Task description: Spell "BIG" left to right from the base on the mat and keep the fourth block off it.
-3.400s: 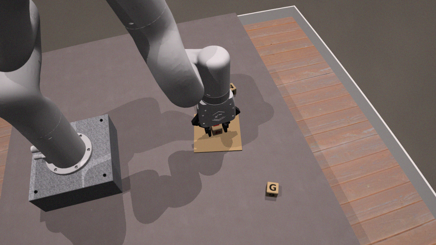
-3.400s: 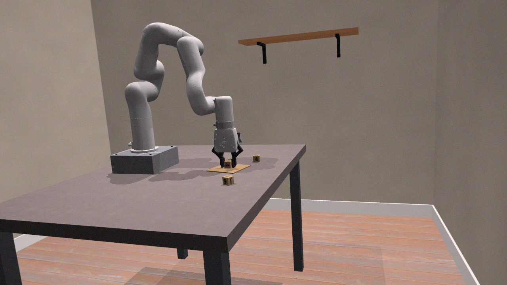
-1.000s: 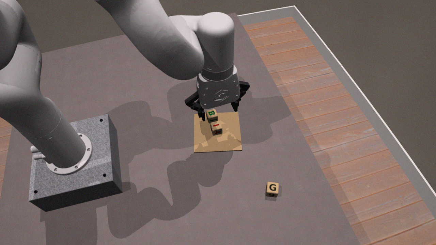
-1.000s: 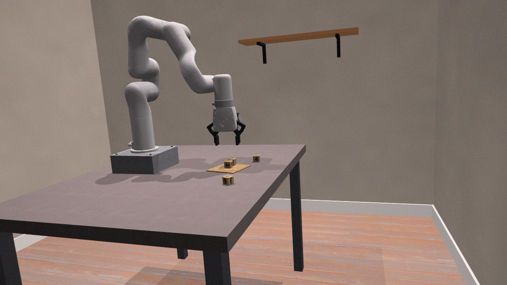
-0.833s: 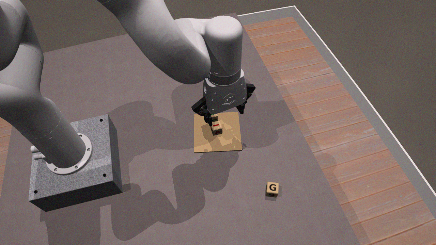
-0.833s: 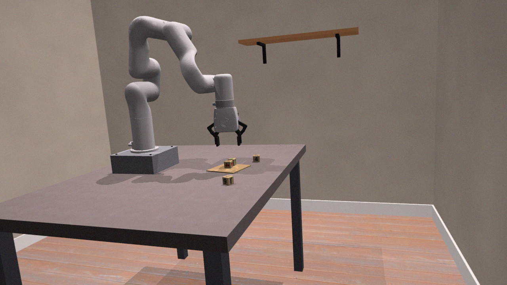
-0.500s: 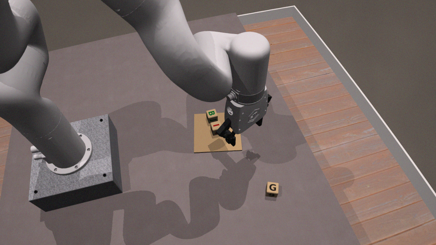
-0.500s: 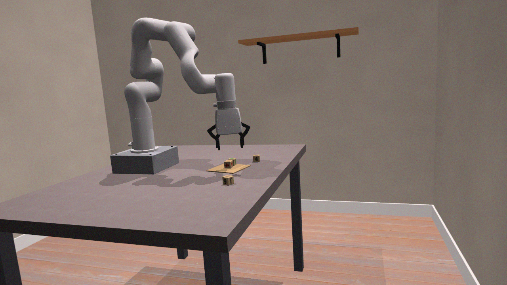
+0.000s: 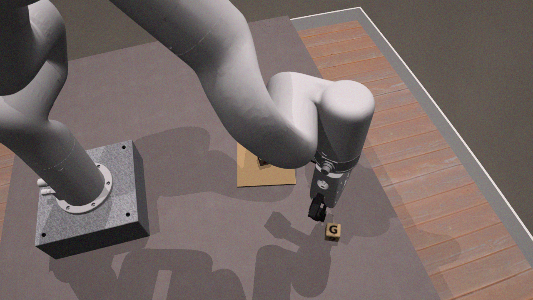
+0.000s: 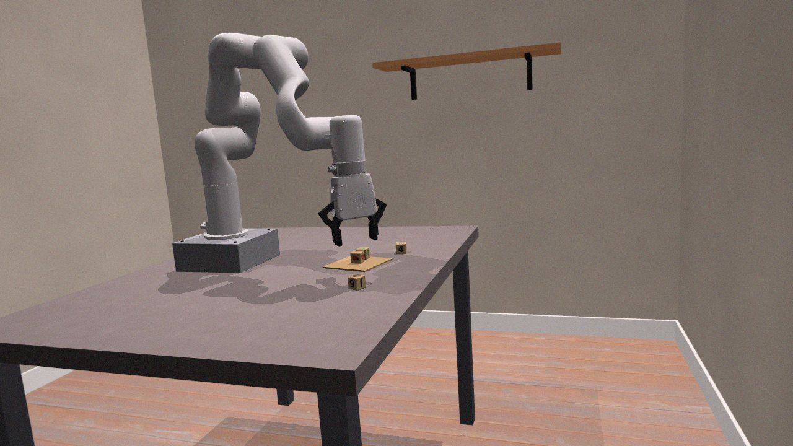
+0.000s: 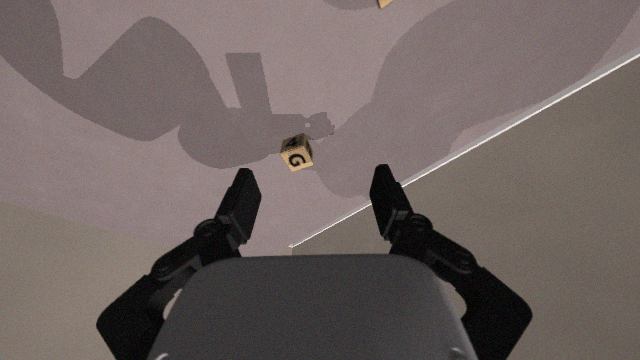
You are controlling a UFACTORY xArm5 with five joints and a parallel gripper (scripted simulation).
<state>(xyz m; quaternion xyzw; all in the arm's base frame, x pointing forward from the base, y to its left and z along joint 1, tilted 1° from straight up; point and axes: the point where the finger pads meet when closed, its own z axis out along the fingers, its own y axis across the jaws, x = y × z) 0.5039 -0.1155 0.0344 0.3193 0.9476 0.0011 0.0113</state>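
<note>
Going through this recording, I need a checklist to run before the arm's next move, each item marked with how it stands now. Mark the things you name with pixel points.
1. Gripper [image 9: 323, 220] [image 10: 355, 242] [image 11: 314, 180] open and holding nothing: ok.
2. G block [image 9: 332, 231] [image 10: 356, 282] [image 11: 297, 153] flat on the table, letter up: ok.
3. G block on the mat [image 9: 266, 178] [image 10: 339, 265]: not ok, it lies off it.
4. Fourth block [image 10: 401, 248], the one showing a 4, off the mat: ok.
5. Fingers lined up around the G block: not ok, they hang above and to one side.
6. Letters on top of the two blocks on the mat upright: cannot tell, the arm hides them from above.

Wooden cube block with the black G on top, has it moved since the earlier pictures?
No, the block sits in the same spot relative to the grey robot base in the top view.
</note>
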